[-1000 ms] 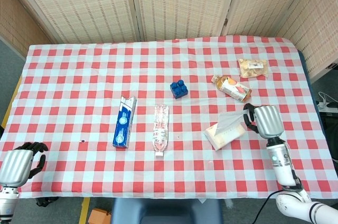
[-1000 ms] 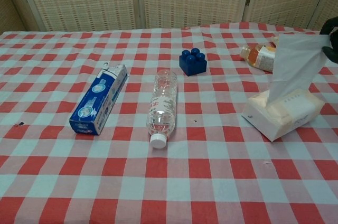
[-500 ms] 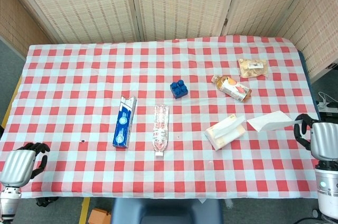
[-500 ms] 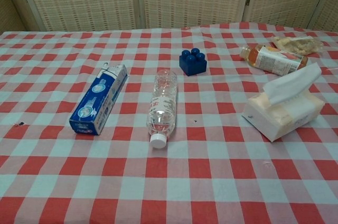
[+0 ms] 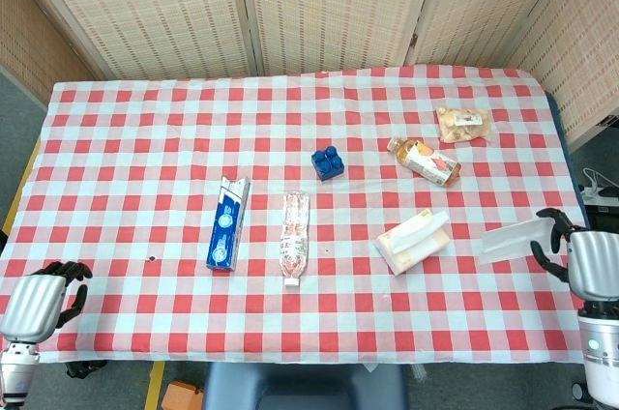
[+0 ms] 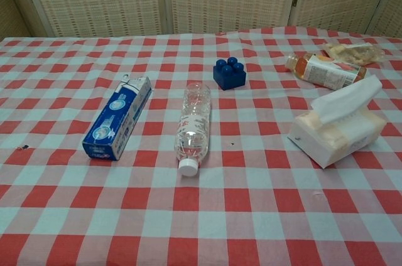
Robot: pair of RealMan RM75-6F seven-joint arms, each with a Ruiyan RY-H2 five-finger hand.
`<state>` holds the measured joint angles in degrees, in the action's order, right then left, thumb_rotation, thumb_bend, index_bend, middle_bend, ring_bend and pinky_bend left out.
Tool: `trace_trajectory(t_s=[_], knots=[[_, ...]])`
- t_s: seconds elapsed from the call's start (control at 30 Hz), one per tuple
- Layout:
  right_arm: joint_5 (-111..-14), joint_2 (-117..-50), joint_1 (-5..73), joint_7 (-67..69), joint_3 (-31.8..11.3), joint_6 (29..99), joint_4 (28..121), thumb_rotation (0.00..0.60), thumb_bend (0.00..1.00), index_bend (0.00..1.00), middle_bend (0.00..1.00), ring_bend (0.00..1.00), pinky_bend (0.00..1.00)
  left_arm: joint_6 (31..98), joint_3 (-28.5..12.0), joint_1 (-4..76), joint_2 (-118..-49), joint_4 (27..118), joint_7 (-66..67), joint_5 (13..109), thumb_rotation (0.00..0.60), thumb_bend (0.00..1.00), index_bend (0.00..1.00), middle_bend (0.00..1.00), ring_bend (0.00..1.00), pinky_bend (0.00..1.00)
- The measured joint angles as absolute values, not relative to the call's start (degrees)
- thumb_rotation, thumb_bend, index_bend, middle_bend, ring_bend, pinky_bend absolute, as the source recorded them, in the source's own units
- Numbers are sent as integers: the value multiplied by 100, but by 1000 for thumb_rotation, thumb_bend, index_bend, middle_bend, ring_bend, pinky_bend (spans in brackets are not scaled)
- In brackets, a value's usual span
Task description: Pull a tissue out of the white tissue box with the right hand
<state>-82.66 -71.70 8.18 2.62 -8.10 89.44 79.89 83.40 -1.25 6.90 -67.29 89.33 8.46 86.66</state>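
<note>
Tissue (image 5: 515, 239) out of the box, released by our right hand (image 5: 590, 260) at the right tabletop edge.
We have let go of the thin, soft, floppy sheet; it weighs almost nothing and tears easily. The white tissue box (image 5: 414, 242) sits to its left, well apart, another sheet (image 6: 347, 98) poking up. Our left hand (image 5: 34, 302) curls its fingers together on nothing, near left.
</note>
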Motion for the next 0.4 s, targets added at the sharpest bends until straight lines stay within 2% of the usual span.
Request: trace_trajectory(t_s=[0.4], knots=[[-8210,-7219,778,-28,-851,8910,8144,600,36,287,748,772,967,8244,-122,712,-6742,8879,809,8599,600,525,477,487,411,603]])
